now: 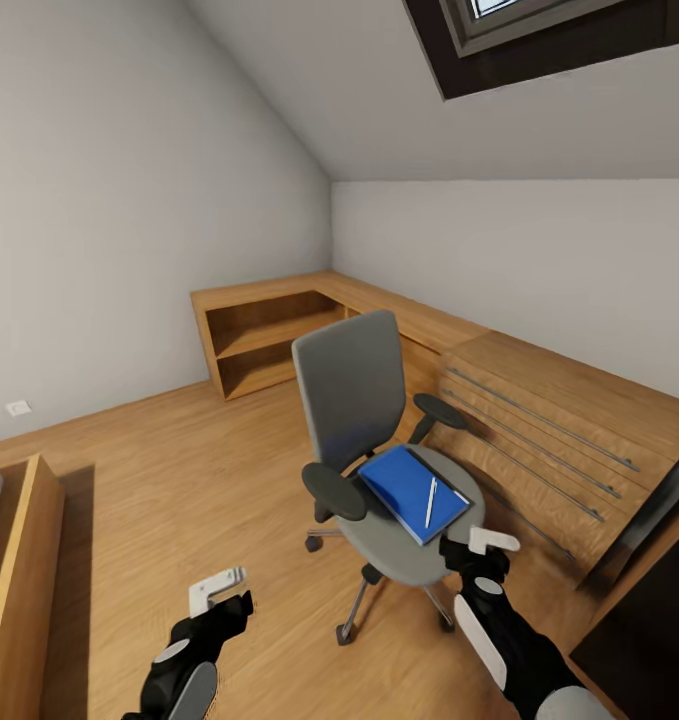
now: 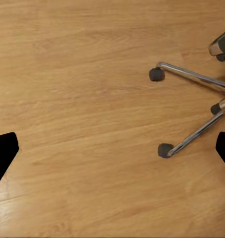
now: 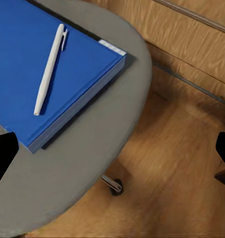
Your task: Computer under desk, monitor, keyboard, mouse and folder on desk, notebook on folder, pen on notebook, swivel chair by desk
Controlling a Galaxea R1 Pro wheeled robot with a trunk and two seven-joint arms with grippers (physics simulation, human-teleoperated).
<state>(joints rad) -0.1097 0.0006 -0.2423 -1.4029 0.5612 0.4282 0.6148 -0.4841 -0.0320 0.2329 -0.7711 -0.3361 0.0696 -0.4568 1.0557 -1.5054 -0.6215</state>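
Item 1 — grey upholstered swivel chair [image 1: 354,400] with black armrests and chrome five-star wheeled base, standing on the wooden floor; my landmark for all below. Judged heavy but free-rolling on its castors; best pushed at the backrest or an armrest, never gripped by the soft seat.

Item 2 — bright blue flat rectangular folder [image 1: 411,490] with white page edge, lying flat on the chair's seat, one corner near the seat's front rim. Judged light, stiff, smooth-covered and likely slippery; I would pinch it at the corner that nears the seat edge, one finger slid beneath, and keep it level.

Item 3 — thin pale pen [image 1: 431,501], lying loose on the folder's cover, on the chair seat. Judged very light and apt to roll off if the folder tips; take it first, across its middle, or carry the folder flat.

Item 4 — my right gripper [image 1: 491,543], just beside the chair's seat front; fingers spread wide, holding nothing.

Item 5 — my left gripper [image 1: 219,590], over bare floor near the chair's chrome base; fingers spread wide, holding nothing
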